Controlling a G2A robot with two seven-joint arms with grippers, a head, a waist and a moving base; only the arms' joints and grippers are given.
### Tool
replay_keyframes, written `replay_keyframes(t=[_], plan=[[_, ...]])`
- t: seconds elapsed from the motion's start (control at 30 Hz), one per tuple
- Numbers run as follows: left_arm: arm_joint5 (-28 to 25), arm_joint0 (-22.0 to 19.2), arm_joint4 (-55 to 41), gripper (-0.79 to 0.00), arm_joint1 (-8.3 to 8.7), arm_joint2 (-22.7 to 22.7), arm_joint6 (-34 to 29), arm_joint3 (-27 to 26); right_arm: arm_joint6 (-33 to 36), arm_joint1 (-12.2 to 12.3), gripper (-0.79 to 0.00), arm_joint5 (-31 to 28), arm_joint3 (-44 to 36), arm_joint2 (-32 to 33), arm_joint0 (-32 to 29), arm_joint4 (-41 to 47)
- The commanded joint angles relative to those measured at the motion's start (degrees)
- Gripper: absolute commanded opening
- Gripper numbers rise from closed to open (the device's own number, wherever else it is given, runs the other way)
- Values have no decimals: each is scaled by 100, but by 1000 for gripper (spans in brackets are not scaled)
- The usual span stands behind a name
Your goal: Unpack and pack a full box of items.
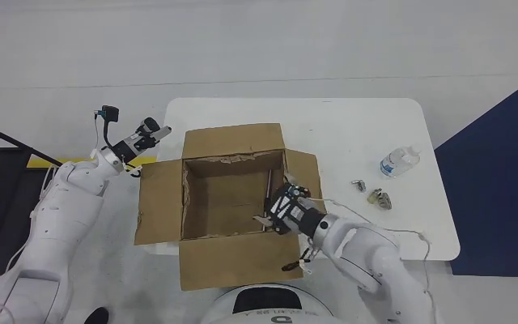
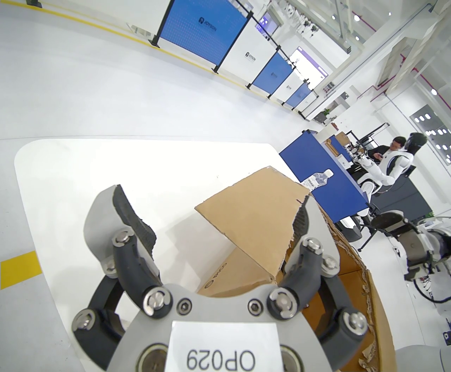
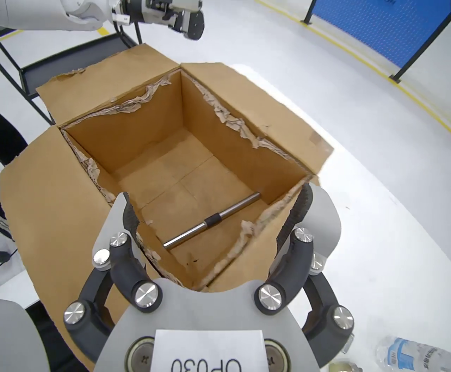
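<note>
An open cardboard box (image 1: 233, 140) with torn flap edges stands on the left part of the white table (image 1: 348, 130). On the floor of the box (image 3: 151, 134) lies a metal rod (image 3: 215, 219) with a black band, close to one side wall. My right gripper (image 1: 271, 212) hovers over the box's near right corner, and its fingers (image 3: 215, 193) are open and hold nothing. My left gripper (image 1: 159, 130) hangs off the table's far left corner, open and empty (image 2: 211, 200), facing the box's back flap (image 2: 253, 211).
A clear water bottle (image 1: 399, 161) lies on the table right of the box, with two small items (image 1: 358, 185) (image 1: 379, 198) nearer the front. A black metal frame (image 3: 70, 60) stands beyond the table's left side. Blue partition panels (image 2: 204, 31) stand across the room.
</note>
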Motion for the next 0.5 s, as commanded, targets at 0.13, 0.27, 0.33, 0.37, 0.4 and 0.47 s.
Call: replay_keyframes(t=[0.13,0.27,0.33,0.37,0.4,0.47], plan=[[0,0,0,0,0,0,0,1,636,-269,0,1212,855,-1134,1037,134],[0,0,0,0,0,0,0,1,1020,-435,0,2049,1327,-1558,1441,127],[0,0,0,0,0,0,0,1,1235,-508,-52,2359,1498,-1704,1589,222],[0,0,0,0,0,0,0,1,1328,-541,-62,2519,1559,-1759,1649,253],[0,0,0,0,0,0,0,1,1432,-574,-92,2686,1629,-1807,1692,317],[0,0,0,0,0,0,0,1,1622,-635,-95,3001,1791,-1867,1800,404]])
